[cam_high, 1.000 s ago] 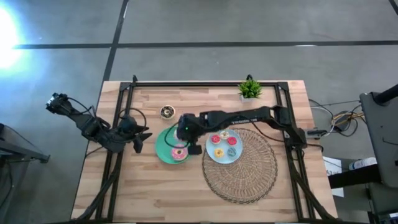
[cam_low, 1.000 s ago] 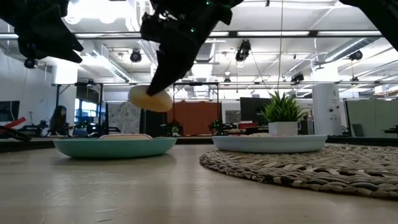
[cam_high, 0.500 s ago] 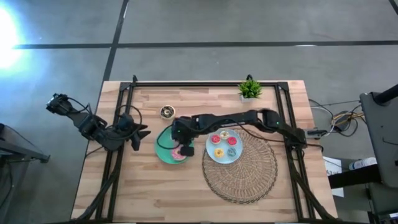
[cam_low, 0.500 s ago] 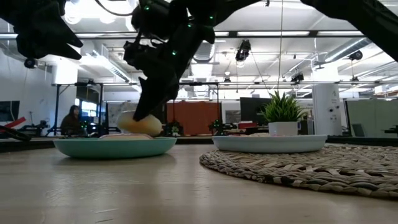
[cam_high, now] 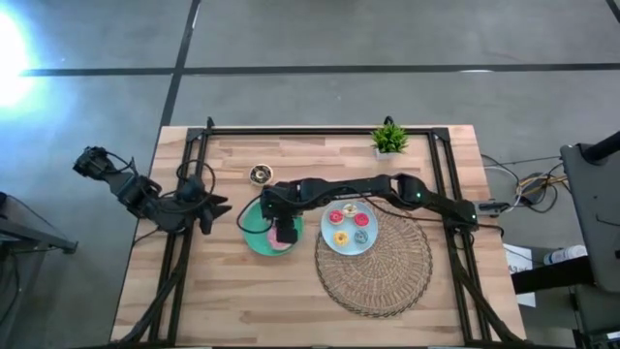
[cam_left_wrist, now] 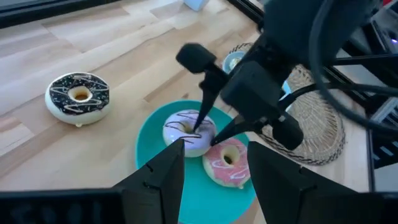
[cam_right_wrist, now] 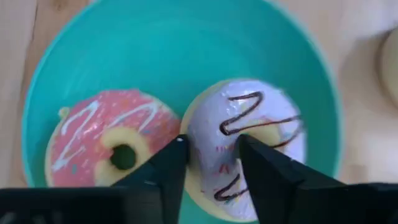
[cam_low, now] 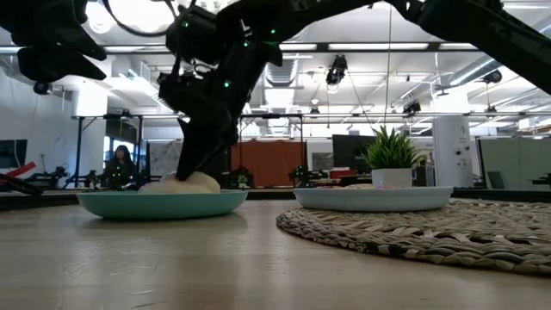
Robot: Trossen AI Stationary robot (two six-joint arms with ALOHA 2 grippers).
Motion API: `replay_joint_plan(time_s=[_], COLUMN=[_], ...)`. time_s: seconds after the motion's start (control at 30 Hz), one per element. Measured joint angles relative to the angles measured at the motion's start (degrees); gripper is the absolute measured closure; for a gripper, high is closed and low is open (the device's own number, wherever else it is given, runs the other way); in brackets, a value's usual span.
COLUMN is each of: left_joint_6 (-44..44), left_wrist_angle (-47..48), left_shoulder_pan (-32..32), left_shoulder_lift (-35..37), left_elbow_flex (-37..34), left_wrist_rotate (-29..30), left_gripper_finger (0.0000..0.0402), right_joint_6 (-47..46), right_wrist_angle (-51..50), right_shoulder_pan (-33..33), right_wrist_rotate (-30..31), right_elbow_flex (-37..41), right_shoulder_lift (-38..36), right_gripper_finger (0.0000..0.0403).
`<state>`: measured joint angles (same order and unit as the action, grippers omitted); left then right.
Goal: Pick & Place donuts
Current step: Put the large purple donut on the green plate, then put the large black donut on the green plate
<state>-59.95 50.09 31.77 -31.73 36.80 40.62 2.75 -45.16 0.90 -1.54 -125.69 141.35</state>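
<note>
Right claw releases lilac donut on green plate.

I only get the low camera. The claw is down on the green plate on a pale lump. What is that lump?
Observer: It's a pale-frosted donut with a dark squiggle. The right claw is opening around one side of its ring.
Operator: Is anything else on that plate?
Observer: Yes, a pink donut lies right beside it on the green plate.
Operator: Are any donuts off the plate?
Observer: One dark donut sits on the bare wood, apart from the plate.
</note>
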Motion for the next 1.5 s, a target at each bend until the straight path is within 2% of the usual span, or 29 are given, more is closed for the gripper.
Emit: replay_joint_plan(time_s=[0.23,0.53,0.67,0.83,0.9,1.0,1.13,1.3,1.4,1.5], left_joint_6=[-0.09,-0.10,2.94,14.39,19.65,28.80,37.12,42.35,47.73,52.31], left_wrist_angle=[1.45,3.30,3.00,0.68,-3.37,-13.27,-23.18,-24.14,-24.49,-25.11], left_shoulder_pan=[0.00,-0.02,0.00,-2.41,-6.37,-15.30,-31.92,-52.26,-59.14,-61.41], left_shoulder_lift=[0.17,0.09,-0.93,-4.20,-5.47,-6.55,-8.24,-10.31,-11.44,-14.36], left_elbow_flex=[-0.03,-0.26,-0.78,-4.15,-5.55,-7.51,-9.64,-9.84,-9.12,-7.91], left_wrist_rotate=[-0.67,-2.18,-7.58,-3.08,-2.53,-8.71,-23.38,-39.56,-45.54,-48.94], left_gripper_finger=[0.0253,0.0253,0.0253,0.0253,0.0253,0.0253,0.0253,0.0253,0.0253,0.0253], right_joint_6=[5.05,5.05,3.81,-0.01,-1.61,-3.17,-5.50,-9.30,-11.00,-11.39], right_wrist_angle=[0.08,-2.98,-3.95,-7.46,-9.46,-11.40,-12.66,-15.96,-17.45,-17.71], right_shoulder_pan=[-0.41,-0.76,-0.76,-0.18,0.09,0.07,-0.62,-1.32,-1.82,-2.41], right_wrist_rotate=[5.63,7.43,8.29,11.18,12.81,15.94,19.03,22.62,22.80,23.42], right_elbow_flex=[-0.68,-0.57,-0.57,-0.57,-0.57,-0.52,-0.52,-0.52,-0.51,-0.28], right_shoulder_lift=[-2.11,-5.81,-8.49,-12.09,-13.14,-14.62,-17.26,-18.83,-19.44,-19.59], right_gripper_finger=[0.0205,0.0197,0.0198,0.0197,0.0197,0.0197,0.0197,0.0197,0.0197,0.0197])
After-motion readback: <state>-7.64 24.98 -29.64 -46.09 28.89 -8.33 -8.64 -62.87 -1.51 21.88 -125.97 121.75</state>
